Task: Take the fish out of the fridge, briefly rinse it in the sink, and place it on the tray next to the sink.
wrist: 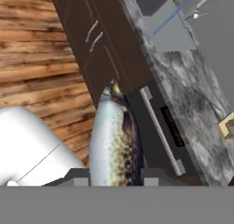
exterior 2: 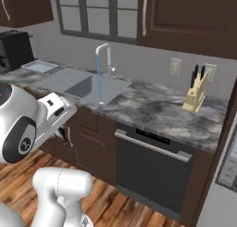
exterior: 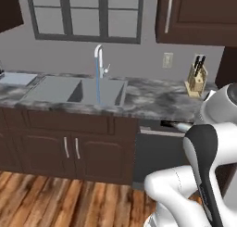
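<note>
The fish [wrist: 112,141], silvery grey with dark speckles, runs up from between my fingers in the hand view, its end pointing toward the cabinets. My gripper [wrist: 114,177] is shut on it, held above the wood floor in front of the dishwasher. The grey sink [exterior: 76,91] [exterior 2: 88,85] [wrist: 164,31] lies ahead in the marble counter, and a thin blue stream of water falls from its arched faucet [exterior: 98,59] [exterior 2: 105,52]. The pale tray [exterior: 16,78] [exterior 2: 40,66] rests on the counter just left of the sink. A strip of the light grey fridge [exterior 2: 229,161] shows at the far right.
A dark dishwasher [exterior 2: 150,170] [wrist: 155,127] with a long bar handle sits under the counter right of the sink. A knife block [exterior: 196,78] [exterior 2: 196,91] stands at the back right. A black appliance [exterior 2: 14,50] stands beyond the tray. Dark cabinets hang overhead.
</note>
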Robot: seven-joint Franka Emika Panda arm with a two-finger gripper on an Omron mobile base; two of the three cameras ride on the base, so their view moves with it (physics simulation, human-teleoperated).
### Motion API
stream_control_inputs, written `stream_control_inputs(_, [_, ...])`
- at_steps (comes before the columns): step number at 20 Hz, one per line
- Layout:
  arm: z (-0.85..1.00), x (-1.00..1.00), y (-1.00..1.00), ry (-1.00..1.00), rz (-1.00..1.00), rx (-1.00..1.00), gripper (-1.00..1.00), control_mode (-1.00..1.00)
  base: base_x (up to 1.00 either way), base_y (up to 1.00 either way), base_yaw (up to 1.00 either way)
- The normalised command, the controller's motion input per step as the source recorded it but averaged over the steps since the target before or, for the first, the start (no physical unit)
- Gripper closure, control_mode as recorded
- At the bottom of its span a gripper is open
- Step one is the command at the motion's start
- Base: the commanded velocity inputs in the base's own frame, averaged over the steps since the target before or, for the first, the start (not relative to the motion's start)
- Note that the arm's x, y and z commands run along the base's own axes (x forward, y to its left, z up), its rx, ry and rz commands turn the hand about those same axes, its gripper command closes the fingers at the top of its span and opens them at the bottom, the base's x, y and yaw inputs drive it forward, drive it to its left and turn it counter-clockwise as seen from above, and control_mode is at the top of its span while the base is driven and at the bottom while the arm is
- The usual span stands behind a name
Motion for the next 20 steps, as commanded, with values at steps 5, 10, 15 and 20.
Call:
stream_control_inputs(5, [0.00,0.00,0.00,0.00,0.00,0.00,1.00,1.00,1.00,1.00,-0.48])
stream_control_inputs(10, [0.00,0.00,0.00,0.00,0.00,0.00,1.00,1.00,0.99,1.00,-0.57])
stream_control_inputs(15, [0.00,0.00,0.00,0.00,0.00,0.00,1.00,1.00,0.78,1.00,-0.52])
stream_control_inputs(20, [0.00,0.00,0.00,0.00,0.00,0.00,1.00,1.00,0.12,0.37,-0.12])
